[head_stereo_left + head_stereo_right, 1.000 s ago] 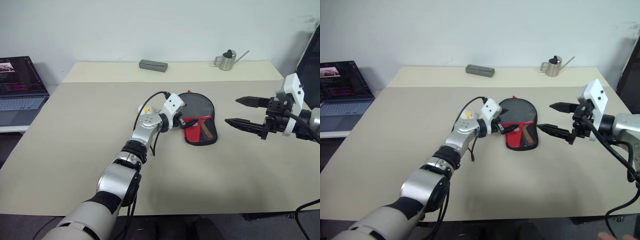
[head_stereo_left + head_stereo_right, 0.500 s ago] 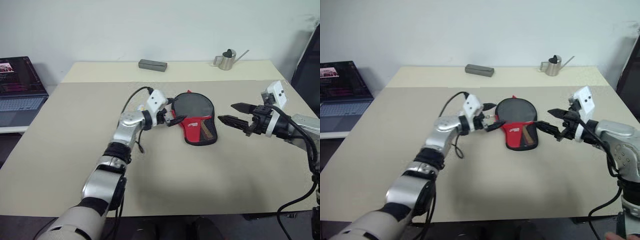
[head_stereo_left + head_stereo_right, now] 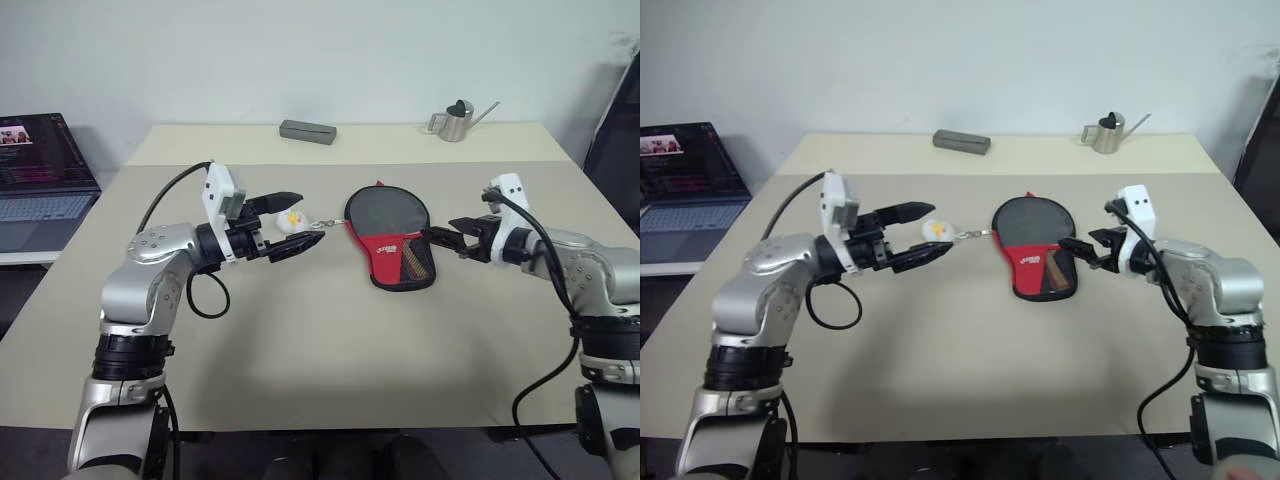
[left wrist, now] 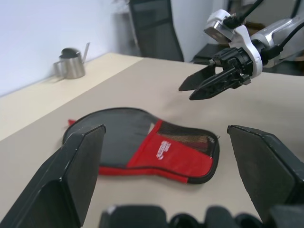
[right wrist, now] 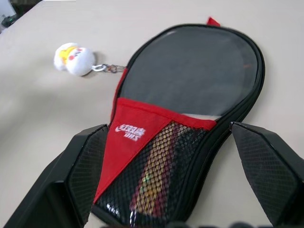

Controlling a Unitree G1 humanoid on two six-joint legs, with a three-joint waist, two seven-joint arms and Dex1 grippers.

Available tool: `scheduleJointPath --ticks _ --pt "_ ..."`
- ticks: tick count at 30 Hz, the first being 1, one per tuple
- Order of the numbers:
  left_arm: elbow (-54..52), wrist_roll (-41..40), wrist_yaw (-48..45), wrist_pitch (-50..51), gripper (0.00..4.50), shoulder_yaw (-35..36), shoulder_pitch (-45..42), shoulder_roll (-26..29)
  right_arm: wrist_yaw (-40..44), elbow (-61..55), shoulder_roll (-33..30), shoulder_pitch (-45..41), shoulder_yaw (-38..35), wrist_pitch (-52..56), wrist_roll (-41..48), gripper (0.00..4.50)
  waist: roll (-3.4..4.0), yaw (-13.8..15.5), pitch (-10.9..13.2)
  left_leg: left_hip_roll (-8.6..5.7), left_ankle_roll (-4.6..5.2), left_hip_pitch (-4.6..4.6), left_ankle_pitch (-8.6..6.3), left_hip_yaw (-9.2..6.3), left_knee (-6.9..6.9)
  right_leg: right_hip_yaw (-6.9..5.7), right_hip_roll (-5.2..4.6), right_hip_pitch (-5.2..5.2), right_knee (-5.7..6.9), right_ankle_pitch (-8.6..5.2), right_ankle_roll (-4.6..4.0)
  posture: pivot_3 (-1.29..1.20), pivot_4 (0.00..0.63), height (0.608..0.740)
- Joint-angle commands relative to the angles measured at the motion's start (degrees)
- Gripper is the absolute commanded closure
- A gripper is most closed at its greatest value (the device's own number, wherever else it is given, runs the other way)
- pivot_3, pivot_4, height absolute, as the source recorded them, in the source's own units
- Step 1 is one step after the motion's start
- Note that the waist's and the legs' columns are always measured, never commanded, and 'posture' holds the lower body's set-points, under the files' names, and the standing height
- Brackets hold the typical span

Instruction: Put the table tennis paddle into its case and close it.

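The case (image 3: 389, 236) lies flat near the middle of the beige table (image 3: 330, 340), between my two hands. It is a soft black cover shaped like a paddle, its round end toward the far side of the table, its narrow end toward me. A red panel with a small white logo crosses its middle, and below that sits a black mesh pocket. Through the mesh I can make out red and yellow stripes, which look like the handle of the paddle (image 5: 151, 186) inside; the rest of the paddle is covered by the fabric, so I cannot see its face. A short chain runs from the case's left edge to a small white and yellow ball charm (image 3: 291, 220) resting on the table.

My left fingers (image 3: 290, 222) are spread wide, level above the table, with the charm between their tips as seen from my head; I cannot tell whether they touch it. My right fingers (image 3: 443, 232) are also spread, empty, just beside the case's right edge.

Whether the zip is fully closed is hard to judge from here.
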Motion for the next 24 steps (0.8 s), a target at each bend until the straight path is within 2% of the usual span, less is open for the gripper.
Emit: scheduleJointPath --ticks 1,9,24 --pt "-3.66 -2.49 1.19 1.33 0.0 3.13 0.57 1.81 -0.52 5.02 1.93 -2.98 -0.2 -0.62 -1.5 0.02 0.0 -0.14 0.0 0.0 0.0 0.0 0.0 0.0 0.0 0.0 0.0 0.0 0.0 0.0 0.0 0.0 0.15 0.74" --pt "-3.63 -3.89 1.43 2.51 0.0 5.25 2.12 5.83 3.22 15.01 4.71 -4.98 1.91 -6.06 -5.8 0.02 0.0 -0.81 0.0 0.01 0.0 0.01 0.0 0.01 -0.02 0.0 0.01 0.0 -0.02 0.0 0.0 0.0 0.15 0.74" --pt "-3.77 -4.1 2.34 2.41 0.0 4.63 1.98 5.82 6.05 28.75 10.73 -9.58 0.3 -10.53 -8.72 0.02 0.0 -1.34 -0.01 0.04 -0.01 0.03 0.01 0.02 -0.03 0.01 0.02 -0.01 0.0 0.01 -0.02 0.0 0.15 0.74"
